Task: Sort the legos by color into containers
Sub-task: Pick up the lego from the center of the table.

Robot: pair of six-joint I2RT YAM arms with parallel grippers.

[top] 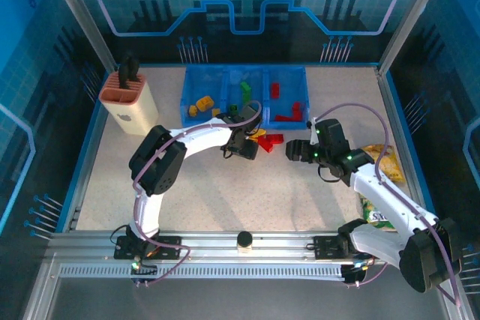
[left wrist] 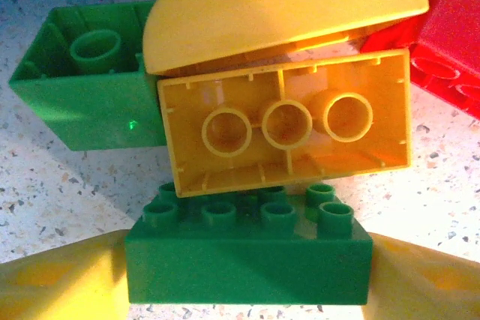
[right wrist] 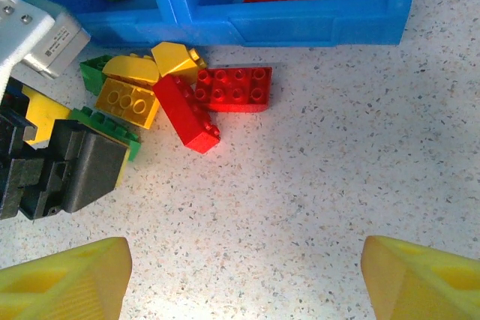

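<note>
"Blue tray (top: 225,69) at the far side is partly filled: yellow legos (top: 202,104) in the left bin, green in the middle, red on the right."

"So what's left to do?"

"A small pile (top: 266,139) on the surface just in front of the tray, with a couple of red, several yellow and some green. I'd call it past halfway, but not finished."

"And the arms?"

"The left fingers (left wrist: 60,279) sit against both ends of a green brick (left wrist: 247,260) that rests on the surface at the near edge of the pile. They're closing on it, as far as I can see. The right fingers (right wrist: 67,279) stand wide apart over bare surface, holding nothing."

"Does any camera tell you more?"

"From above you get the colours in the bins. The left wrist camera shows a yellow brick (left wrist: 285,129) with its hollow side toward the lens, right against the green one. The right wrist camera lays the pile out plainly, with two red bricks (right wrist: 232,89) at its right side."
</note>
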